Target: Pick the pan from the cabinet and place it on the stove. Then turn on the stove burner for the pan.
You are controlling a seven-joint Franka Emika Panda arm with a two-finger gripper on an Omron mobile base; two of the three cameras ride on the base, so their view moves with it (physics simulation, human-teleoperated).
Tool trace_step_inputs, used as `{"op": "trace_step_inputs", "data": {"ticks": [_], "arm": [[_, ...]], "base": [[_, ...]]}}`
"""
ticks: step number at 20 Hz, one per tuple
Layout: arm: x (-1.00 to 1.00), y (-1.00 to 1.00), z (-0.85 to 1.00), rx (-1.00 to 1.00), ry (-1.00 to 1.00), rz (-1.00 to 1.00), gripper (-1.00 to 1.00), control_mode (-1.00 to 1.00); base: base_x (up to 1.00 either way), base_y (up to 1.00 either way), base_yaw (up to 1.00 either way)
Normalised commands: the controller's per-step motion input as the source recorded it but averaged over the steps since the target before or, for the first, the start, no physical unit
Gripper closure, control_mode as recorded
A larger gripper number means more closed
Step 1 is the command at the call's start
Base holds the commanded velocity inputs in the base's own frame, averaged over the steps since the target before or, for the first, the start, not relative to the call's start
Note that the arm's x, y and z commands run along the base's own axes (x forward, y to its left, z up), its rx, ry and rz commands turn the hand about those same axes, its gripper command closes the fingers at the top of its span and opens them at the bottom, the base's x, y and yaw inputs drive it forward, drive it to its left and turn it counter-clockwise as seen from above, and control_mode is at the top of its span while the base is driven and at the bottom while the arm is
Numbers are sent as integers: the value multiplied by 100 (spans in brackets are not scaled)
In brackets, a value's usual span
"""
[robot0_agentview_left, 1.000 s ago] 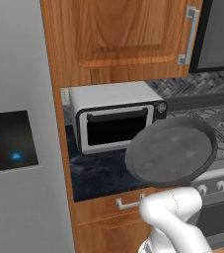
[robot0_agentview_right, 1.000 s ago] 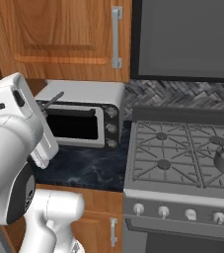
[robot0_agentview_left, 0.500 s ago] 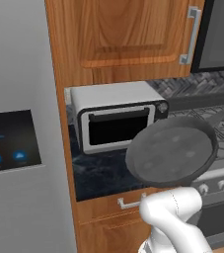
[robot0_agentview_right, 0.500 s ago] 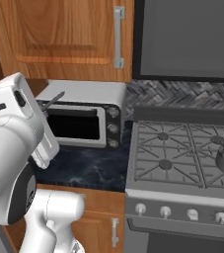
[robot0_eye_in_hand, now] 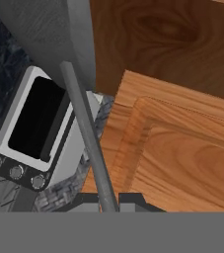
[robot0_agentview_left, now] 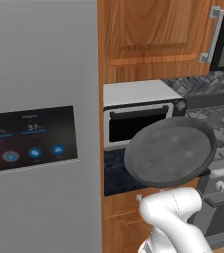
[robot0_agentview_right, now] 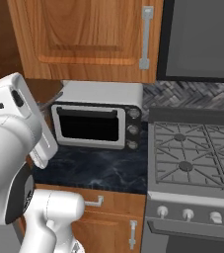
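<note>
My gripper (robot0_eye_in_hand: 108,201) is clamped tight on the pan's thin dark handle; in the hand view the handle rises from between my fingertips at 6 o'clock and runs up toward 11 o'clock.

The pan (robot0_agentview_left: 170,150) is in the air, tilted so its round dark underside faces the left base camera. It sits right of centre in that view, in front of the toaster oven (robot0_agentview_left: 140,118), with my white arm below it at 6 o'clock.

The toaster oven stands on the dark marbled counter (robot0_agentview_right: 103,168), under the cabinet (robot0_agentview_right: 84,37). The cabinet door visible in the right base view is shut, its silver bar handle (robot0_agentview_right: 145,37) upright at its 3 o'clock edge.

The stove (robot0_agentview_right: 197,158) is at 3 o'clock of the toaster oven, just beside it. Black grates on top, round silver knobs (robot0_agentview_right: 188,214) along the front. The pan is not yet on it.

A grey fridge (robot0_agentview_left: 39,123) with a lit panel takes the 9 o'clock side of the left base view.
</note>
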Motion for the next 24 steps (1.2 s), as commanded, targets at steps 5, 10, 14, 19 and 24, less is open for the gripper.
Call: {"op": "trace_step_inputs", "data": {"ticks": [5, 10, 14, 19, 24], "arm": [[0, 0, 0, 0, 0, 0, 100, 100], [0, -3, -2, 0, -2, 1, 100, -100], [5, -4, -5, 1, -8, -1, 100, -100], [6, -55, 0, 6, -5, -8, 100, -100], [10, -71, 0, 8, -5, -3, 100, -100]], "base": [[0, 0, 0], [0, -2, 1], [0, 0, 0], [0, 0, 0], [0, 0, 0]]}}
